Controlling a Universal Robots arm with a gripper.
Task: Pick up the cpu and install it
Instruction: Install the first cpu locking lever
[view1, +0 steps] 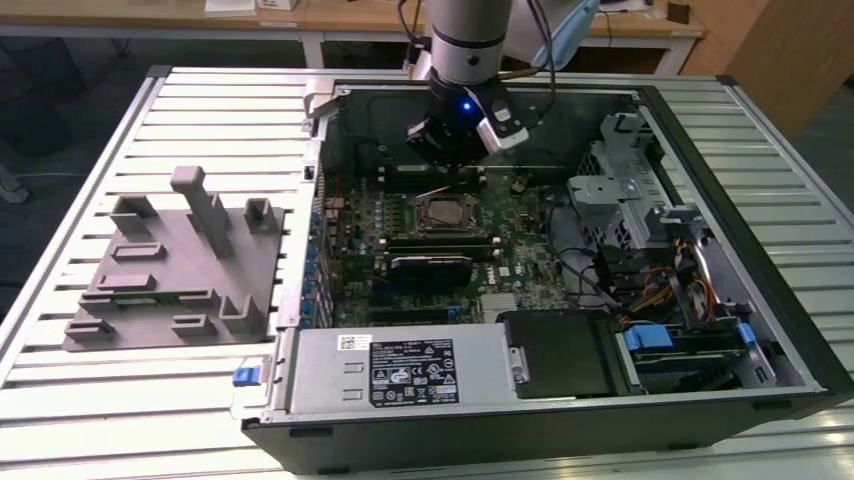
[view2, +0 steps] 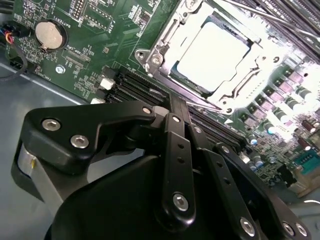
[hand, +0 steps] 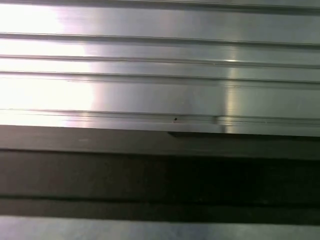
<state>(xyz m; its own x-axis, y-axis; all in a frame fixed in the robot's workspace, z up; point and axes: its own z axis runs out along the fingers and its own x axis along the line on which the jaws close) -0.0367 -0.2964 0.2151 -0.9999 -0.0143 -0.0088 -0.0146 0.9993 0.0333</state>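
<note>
— Ribbed metal worktop (view1: 200, 110) carries the open computer case (view1: 747, 300) and a grey fixture block (view1: 174, 270); the gripper (view1: 447, 150) hangs above the motherboard (view1: 527, 250).
— And in the second wrist view?
— The cpu (view2: 212, 52) sits in its socket frame (view2: 165, 50), beyond the fingers' (view2: 177, 150) linkages; the fingers are shut.

Cpu (view2: 212, 52) top: pale, smooth metal (glary); gripper (view2: 172, 150) links: matt black.

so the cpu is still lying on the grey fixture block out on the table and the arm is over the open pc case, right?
Not quite. The cpu sits in the socket frame on the motherboard, as the second wrist view shows. The arm is indeed over the open pc case, in the exterior view.
</note>
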